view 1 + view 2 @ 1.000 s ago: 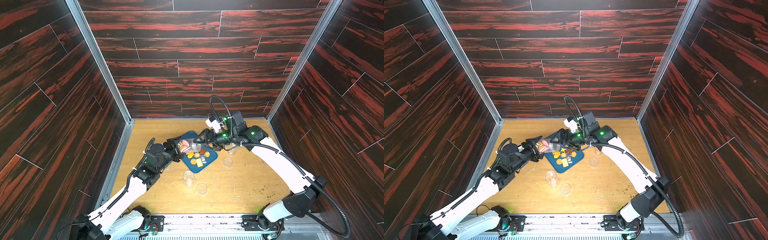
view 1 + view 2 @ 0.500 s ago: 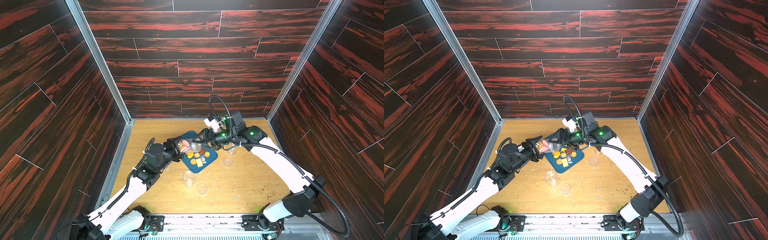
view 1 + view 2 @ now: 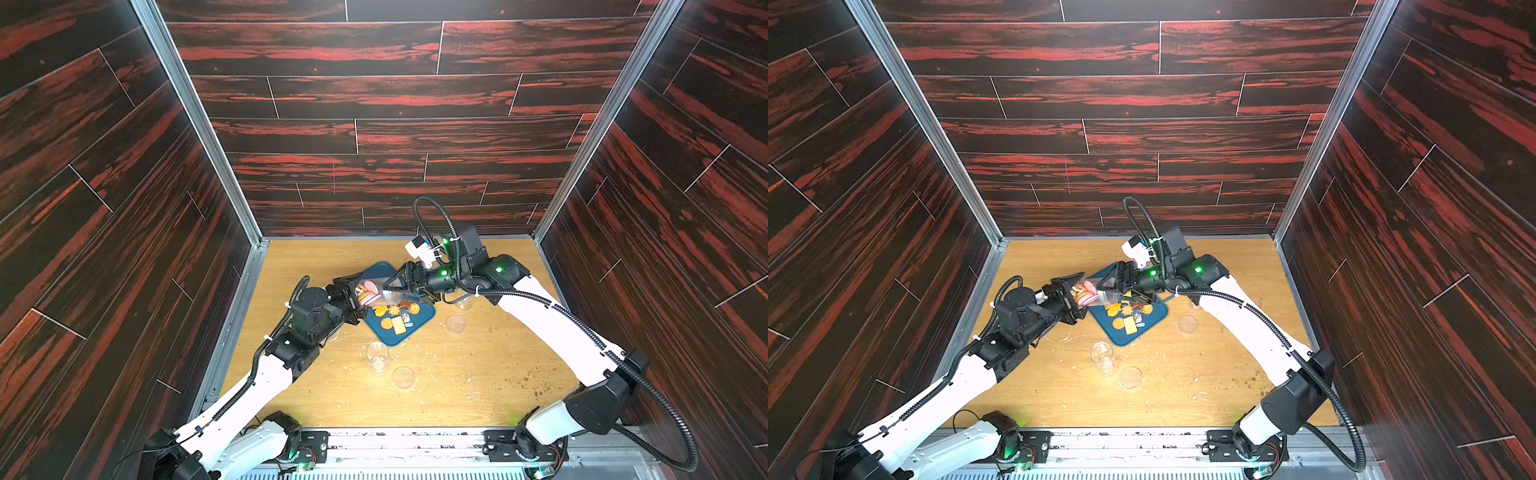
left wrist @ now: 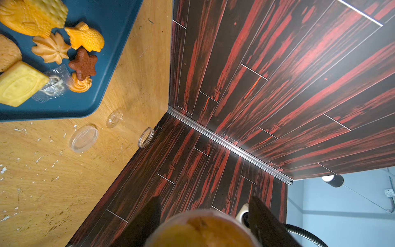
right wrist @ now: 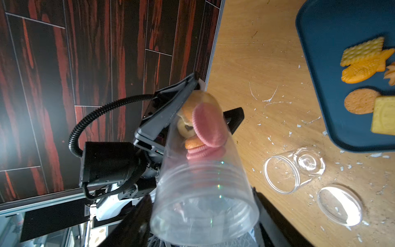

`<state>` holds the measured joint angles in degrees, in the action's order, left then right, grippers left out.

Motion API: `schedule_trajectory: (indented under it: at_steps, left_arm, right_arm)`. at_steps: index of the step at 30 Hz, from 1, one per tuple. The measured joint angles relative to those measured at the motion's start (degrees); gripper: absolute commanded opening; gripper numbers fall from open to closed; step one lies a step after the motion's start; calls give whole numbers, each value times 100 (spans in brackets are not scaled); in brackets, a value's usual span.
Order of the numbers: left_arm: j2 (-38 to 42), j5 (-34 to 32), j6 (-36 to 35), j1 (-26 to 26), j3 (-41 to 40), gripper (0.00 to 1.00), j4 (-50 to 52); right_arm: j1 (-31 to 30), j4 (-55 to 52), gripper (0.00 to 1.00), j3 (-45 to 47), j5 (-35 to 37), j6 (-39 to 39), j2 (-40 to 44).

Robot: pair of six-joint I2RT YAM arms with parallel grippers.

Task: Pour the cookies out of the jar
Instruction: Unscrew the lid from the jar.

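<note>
A clear plastic jar [image 3: 380,293] [image 3: 1100,296] lies level in the air over the blue tray [image 3: 386,338] [image 3: 1121,338]. My left gripper [image 3: 360,296] [image 3: 1079,296] [image 4: 204,203] is shut on the jar's base [image 4: 203,228]. Pink and orange cookies [image 5: 208,126] sit deep inside the jar [image 5: 203,181]. My right gripper [image 3: 392,293] [image 3: 1106,291] [image 5: 203,196] faces the left one, its fingers close on both sides of the jar's lid; contact does not show. More cookies [image 3: 395,316] [image 4: 51,47] lie on the tray [image 4: 85,102] [image 5: 342,25].
A crinkled clear packet [image 4: 53,85] lies among the tray's biscuits. An empty clear jar [image 3: 377,355] [image 5: 292,169] stands upright in front of the tray. Clear lids [image 3: 403,376] [image 3: 455,324] [image 5: 339,205] and crumbs dot the wooden table. Dark walls enclose three sides.
My right gripper's jaws have narrowed around the jar's lid. The left arm and the jar have stayed put.
</note>
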<state>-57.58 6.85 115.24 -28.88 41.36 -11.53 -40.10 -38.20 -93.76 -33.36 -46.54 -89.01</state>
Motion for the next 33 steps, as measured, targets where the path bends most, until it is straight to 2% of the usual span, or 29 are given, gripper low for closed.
schedule_trajectory:
  at_steps: [12,19,28,33]
  left_arm:
    - [35,-46,-15,0,0,59,46]
    - [79,-149,-20,0,0,59,166]
    - [107,-166,-81,-42,-7,59,426]
    - [107,-146,-111,-55,-9,59,424]
  right_arm:
    - [-9,20,58,17,50,195,0]
    - [-63,225,55,162,254,970,44]
    - [-90,1222,54,1217,378,1993,577]
    - [-96,1755,48,1661,431,2520,800]
